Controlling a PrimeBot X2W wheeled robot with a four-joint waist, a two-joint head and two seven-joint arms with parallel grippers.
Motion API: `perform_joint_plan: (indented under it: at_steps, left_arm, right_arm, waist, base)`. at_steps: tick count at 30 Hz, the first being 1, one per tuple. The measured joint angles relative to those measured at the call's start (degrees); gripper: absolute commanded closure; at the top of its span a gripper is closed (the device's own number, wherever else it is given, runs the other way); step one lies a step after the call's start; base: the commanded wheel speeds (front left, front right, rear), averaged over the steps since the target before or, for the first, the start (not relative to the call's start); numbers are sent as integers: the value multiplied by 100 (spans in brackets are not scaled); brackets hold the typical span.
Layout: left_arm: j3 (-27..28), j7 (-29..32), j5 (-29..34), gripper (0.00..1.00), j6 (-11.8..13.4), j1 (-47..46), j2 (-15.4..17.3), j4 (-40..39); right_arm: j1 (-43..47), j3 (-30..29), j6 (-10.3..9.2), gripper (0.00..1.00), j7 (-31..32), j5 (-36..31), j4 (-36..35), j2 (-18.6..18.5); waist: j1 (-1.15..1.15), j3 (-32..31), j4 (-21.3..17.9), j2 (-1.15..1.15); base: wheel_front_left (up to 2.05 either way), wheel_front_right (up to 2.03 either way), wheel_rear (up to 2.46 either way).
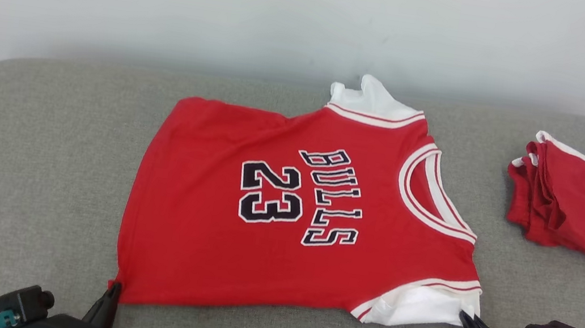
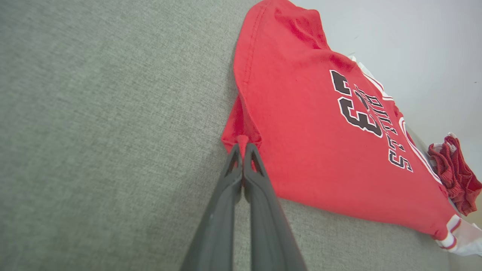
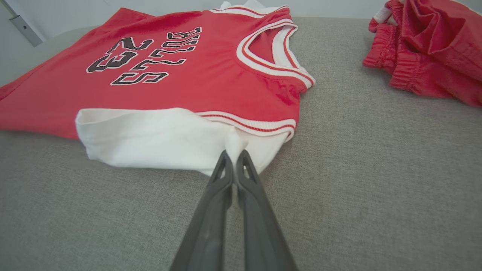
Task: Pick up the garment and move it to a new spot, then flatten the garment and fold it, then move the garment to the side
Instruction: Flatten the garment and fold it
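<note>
- Midway across the grey cushion (image 1: 41,163), the jersey (image 1: 272,224) lay spread, print upward.
- Left gripper (image 1: 114,286) pinched its near-left hem corner, right gripper (image 1: 463,315) its near-right white sleeve, probably to pull it flat.
- Far right: red shorts (image 1: 573,203), well apart.

We see a grey woven-fabric padded surface (image 1: 29,161) with rounded corners across the lower part of the head view. On it, at the right of the frame, lies a folded pile of red cloth with white trim (image 1: 567,208). In the right wrist view's upper right we see its gathered band. A plain pale wall (image 1: 234,7) runs along the top.
</note>
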Motion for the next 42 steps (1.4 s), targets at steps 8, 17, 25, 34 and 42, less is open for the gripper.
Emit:
perform_joint_plan:
  at_steps: [8,17,25,34,42]
  left_arm:
    - [3,-25,-14,100,141,214,-52,-171]
    - [24,-60,1,0,323,408,-20,-366]
    - [241,-249,2,0,455,419,134,-862]
    - [321,-336,286,0,715,425,375,-1432]
    - [-225,-300,1163,0,1010,404,606,-1685]
  right_arm:
    - [108,162,0,100,142,73,-60,-143]
    - [212,104,-1,0,202,366,-212,-158]
    - [485,-192,-1,0,166,1031,-836,-266]
    - [429,-345,-277,0,224,867,-1116,-408]
    - [-71,-11,-694,0,850,504,-931,-393]
  waist:
    - [1,-128,8,0]
    - [1,-174,26,0]
    - [1,-211,38,0]
    - [1,-200,13,1]
    - [2,-35,32,1]
  base:
    - [0,0,0]
    - [0,0,0]
    - [0,0,0]
    - [0,0,0]
    - [0,0,0]
